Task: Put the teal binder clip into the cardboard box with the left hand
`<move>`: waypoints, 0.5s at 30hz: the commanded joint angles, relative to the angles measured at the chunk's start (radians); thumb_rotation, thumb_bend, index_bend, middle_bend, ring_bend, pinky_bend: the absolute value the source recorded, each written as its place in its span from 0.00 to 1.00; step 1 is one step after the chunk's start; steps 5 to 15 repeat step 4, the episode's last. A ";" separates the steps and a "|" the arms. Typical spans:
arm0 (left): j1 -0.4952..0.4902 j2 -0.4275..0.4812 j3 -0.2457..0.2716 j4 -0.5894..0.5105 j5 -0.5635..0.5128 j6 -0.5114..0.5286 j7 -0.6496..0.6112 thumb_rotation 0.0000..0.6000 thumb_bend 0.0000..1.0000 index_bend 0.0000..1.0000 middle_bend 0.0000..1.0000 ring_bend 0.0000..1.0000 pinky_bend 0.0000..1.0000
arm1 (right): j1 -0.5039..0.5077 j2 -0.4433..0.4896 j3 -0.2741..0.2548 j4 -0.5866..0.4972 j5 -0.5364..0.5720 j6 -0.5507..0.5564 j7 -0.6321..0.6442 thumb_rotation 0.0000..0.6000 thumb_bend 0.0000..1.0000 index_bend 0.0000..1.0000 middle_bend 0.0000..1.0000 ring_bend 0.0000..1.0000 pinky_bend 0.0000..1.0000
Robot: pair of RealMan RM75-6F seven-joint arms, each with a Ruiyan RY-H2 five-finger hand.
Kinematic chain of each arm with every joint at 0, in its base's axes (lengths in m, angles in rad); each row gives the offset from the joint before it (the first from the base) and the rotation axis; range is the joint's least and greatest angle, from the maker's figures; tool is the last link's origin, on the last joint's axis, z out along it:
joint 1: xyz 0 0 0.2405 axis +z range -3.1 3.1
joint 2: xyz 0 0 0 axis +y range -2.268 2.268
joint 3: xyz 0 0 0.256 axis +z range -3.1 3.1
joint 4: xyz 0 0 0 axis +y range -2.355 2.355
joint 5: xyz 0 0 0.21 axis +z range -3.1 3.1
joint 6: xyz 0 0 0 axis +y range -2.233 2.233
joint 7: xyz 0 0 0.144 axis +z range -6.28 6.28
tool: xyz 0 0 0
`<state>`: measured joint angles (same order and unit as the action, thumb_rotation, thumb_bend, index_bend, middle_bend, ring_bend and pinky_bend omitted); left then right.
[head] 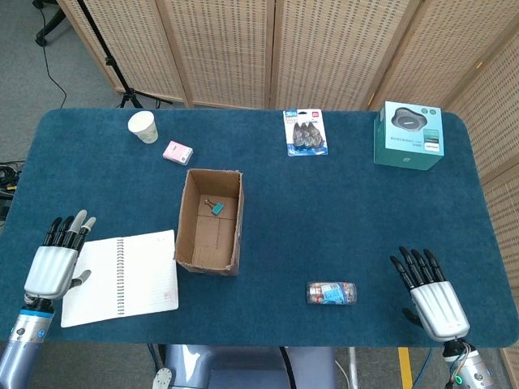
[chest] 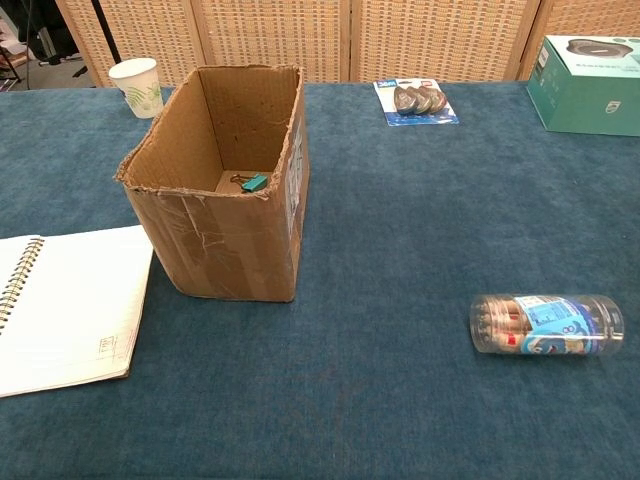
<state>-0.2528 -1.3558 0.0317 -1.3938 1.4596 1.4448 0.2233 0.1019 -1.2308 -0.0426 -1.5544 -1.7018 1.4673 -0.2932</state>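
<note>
The teal binder clip point(head: 217, 208) point(chest: 254, 183) lies on the floor of the open cardboard box point(head: 197, 247) point(chest: 222, 245), toward its far end. My left hand point(head: 55, 261) hovers at the table's near left corner, left of the notebook, fingers apart and holding nothing. My right hand point(head: 430, 296) hovers at the near right edge, fingers spread and empty. Neither hand shows in the chest view.
A spiral notebook point(head: 122, 278) point(chest: 60, 305) lies left of the box. A clear tube of small items point(head: 331, 292) point(chest: 545, 325) lies near the front right. At the back are a paper cup point(head: 143, 126), a pink packet point(head: 178, 152), a blister pack point(head: 306, 133) and a teal carton point(head: 409, 134).
</note>
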 commanded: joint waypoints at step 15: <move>0.001 -0.003 -0.013 0.008 0.008 -0.008 -0.024 1.00 0.15 0.00 0.00 0.00 0.00 | 0.003 -0.006 -0.002 0.001 0.000 -0.010 -0.016 1.00 0.16 0.00 0.00 0.00 0.00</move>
